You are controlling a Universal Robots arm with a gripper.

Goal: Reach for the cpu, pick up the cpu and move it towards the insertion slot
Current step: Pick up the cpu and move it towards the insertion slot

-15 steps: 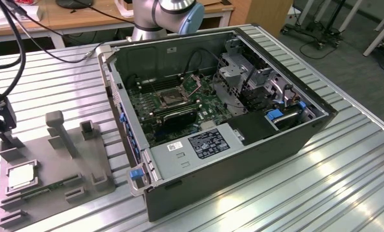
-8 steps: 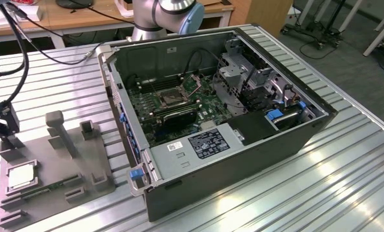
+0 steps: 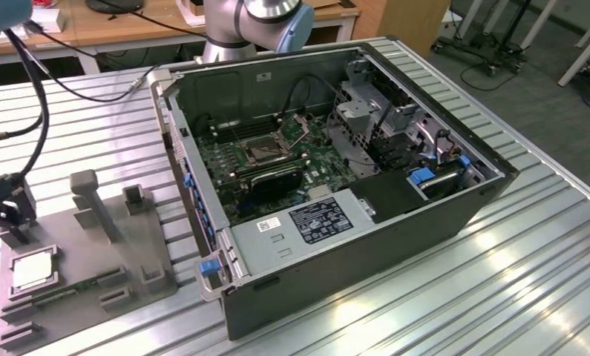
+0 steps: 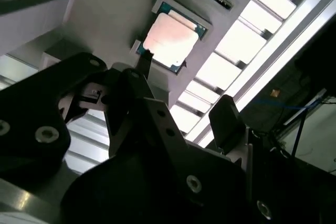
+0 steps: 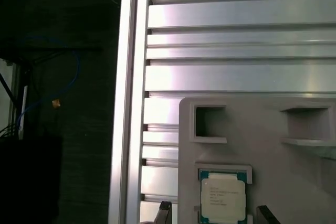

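Small flat square cpu [image 4: 170, 38], silvery-white metal top, lies flat in a recess of the grey plastic tray [image 4: 105, 3]. Tray rests on the ribbed aluminium surface [image 4: 247, 40]. Black jaws stand spread apart, nothing between them, the cpu beyond their tips.

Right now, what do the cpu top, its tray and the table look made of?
The cpu: the top looks like bare metal, a silvery matt plate; the teal-green rim suggests circuit board.
The tray: probably plastic, flat matt grey with moulded or printed recesses and no glare.
The table: likely aluminium, ribbed slats with streaky bright reflections.
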